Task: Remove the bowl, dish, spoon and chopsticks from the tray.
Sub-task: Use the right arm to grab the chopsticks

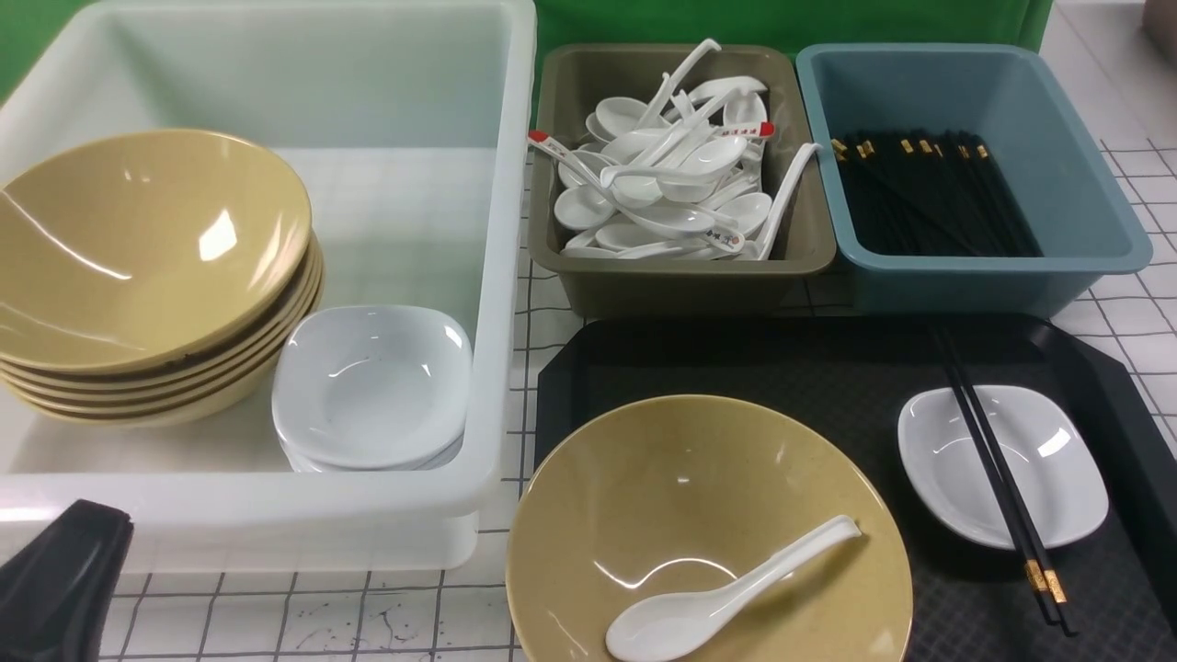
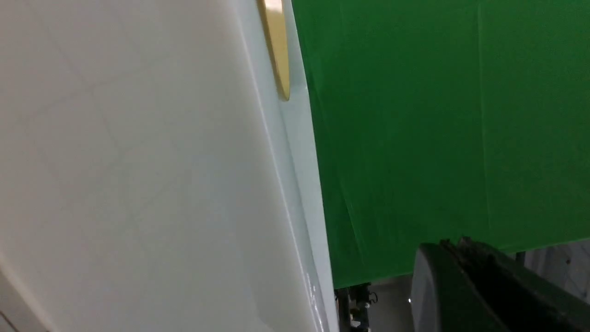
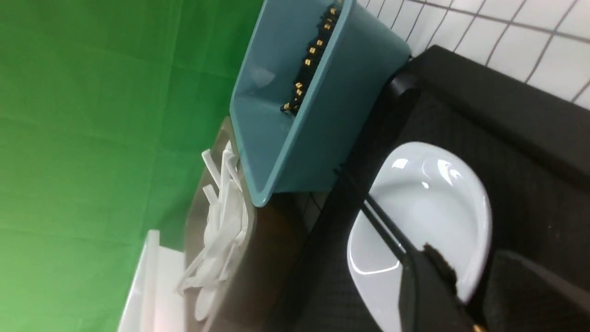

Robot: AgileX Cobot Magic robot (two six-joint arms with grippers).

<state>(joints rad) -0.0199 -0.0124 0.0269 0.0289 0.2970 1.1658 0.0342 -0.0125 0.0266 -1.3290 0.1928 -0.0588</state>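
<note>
White tiled tabletop with dark grid lines carried everything; on it sat one large flat black plastic tray with clipped corners; on the tray sat one wide glossy mustard-yellow bowl and one small shallow white rounded-square dish; one plain white soup spoon lay inside the bowl, and one pair of thin black gold-banded chopsticks lay across the dish; behind the tray stood one olive bin heaped with white spoons and one blue bin holding many black chopsticks; to the left, one translucent white tub held a stack of about five yellow bowls and a short stack of white dishes; the left gripper, fingers pressed together, was held well above the table at the near left, outside the tub's near wall and well apart from the tray; the right gripper, out of the front view, had its fingers spread apart, with the dish and chopsticks just ahead and the chopsticks running towards one finger, contact impossible to judge; a green backdrop closed the far side.
</note>
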